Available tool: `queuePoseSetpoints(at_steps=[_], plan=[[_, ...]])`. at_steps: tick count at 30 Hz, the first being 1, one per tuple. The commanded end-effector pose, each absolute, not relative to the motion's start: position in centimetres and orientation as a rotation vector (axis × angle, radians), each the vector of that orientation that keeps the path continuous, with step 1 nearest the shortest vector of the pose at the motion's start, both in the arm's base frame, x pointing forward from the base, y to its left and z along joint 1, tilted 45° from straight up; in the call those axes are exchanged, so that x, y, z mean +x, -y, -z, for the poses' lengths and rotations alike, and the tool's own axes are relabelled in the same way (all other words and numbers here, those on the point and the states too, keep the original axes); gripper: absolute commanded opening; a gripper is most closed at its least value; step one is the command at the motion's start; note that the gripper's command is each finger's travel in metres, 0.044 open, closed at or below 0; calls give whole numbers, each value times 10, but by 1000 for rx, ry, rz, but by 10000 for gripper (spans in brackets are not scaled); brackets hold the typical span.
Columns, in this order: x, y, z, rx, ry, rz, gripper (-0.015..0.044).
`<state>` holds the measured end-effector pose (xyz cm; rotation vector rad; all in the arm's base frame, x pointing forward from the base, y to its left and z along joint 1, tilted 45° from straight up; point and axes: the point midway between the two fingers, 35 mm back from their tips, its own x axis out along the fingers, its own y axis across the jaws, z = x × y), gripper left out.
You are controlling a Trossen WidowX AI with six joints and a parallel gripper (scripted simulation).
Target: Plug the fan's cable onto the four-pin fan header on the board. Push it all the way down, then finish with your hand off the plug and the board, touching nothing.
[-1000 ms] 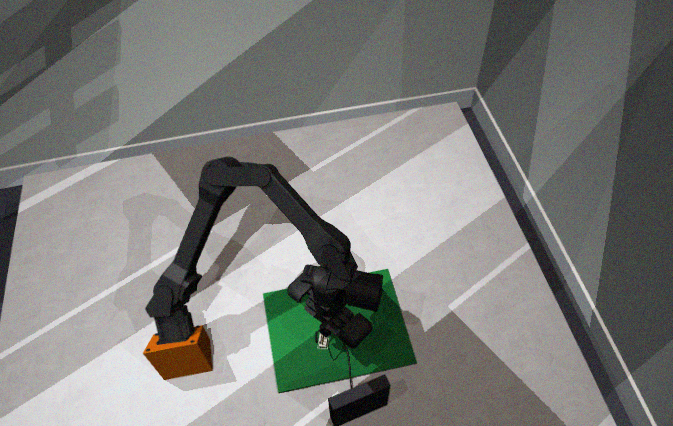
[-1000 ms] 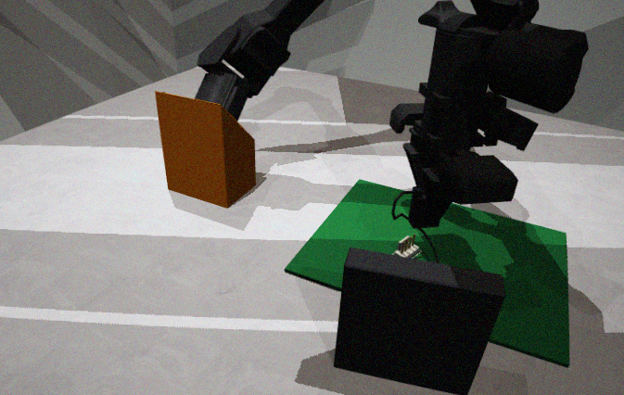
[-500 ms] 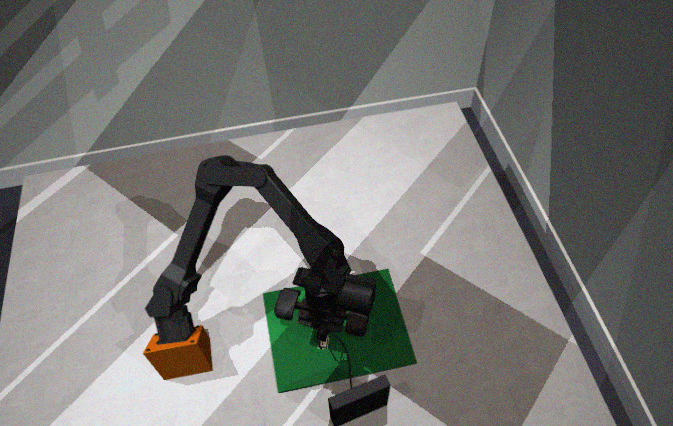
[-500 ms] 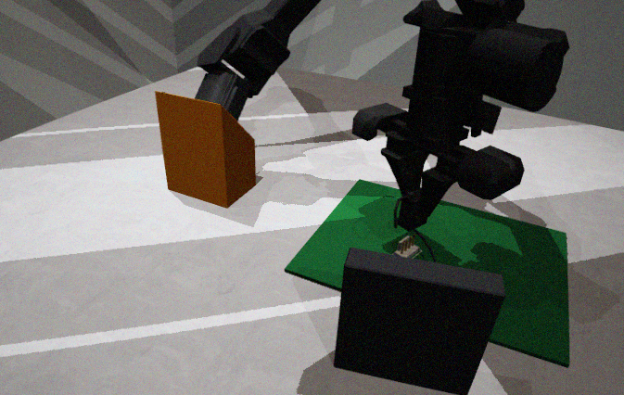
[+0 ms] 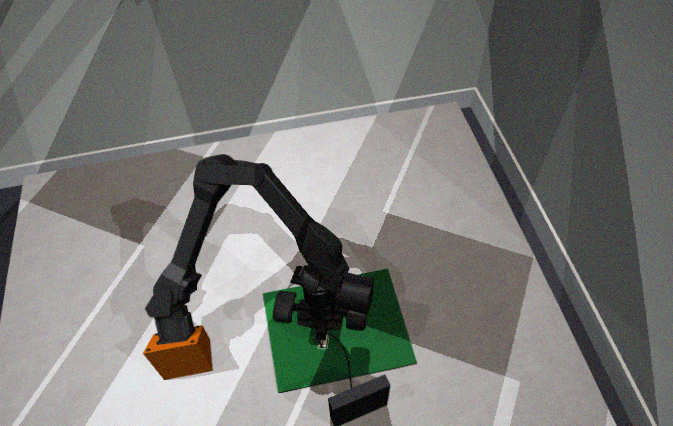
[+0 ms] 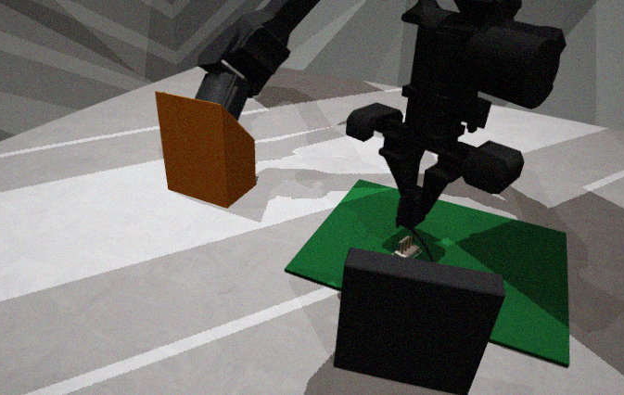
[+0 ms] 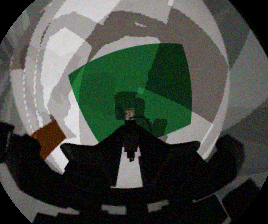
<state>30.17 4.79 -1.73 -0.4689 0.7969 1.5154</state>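
Note:
The green board (image 5: 296, 370) (image 6: 529, 294) (image 7: 105, 80) lies flat. The pale four-pin header (image 5: 324, 343) (image 6: 407, 249) (image 7: 129, 113) stands on it, its pins bare in the exterior view. My gripper (image 5: 321, 334) (image 6: 410, 221) (image 7: 130, 127) is shut on the fan cable's plug, which is dark and barely tells apart from the fingertips. The fingertips are a little above the header, with a gap to the pins. The thin black cable (image 5: 349, 365) (image 6: 423, 241) (image 7: 146, 121) curves from the fingertips down toward the fan.
The black box-shaped fan (image 5: 360, 400) (image 6: 419, 324) stands upright by the board's near edge and hides part of the board in the exterior view. The orange arm base (image 5: 185, 359) (image 6: 196, 146) (image 7: 52, 139) stands left of the board.

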Motion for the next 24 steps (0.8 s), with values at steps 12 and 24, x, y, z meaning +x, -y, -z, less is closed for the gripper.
queuePoseSetpoints(at_steps=[12,24], plan=[[302,-49,15,-476,-796,-1517,0],[299,-66,30,-467,-803,-1513,0]])
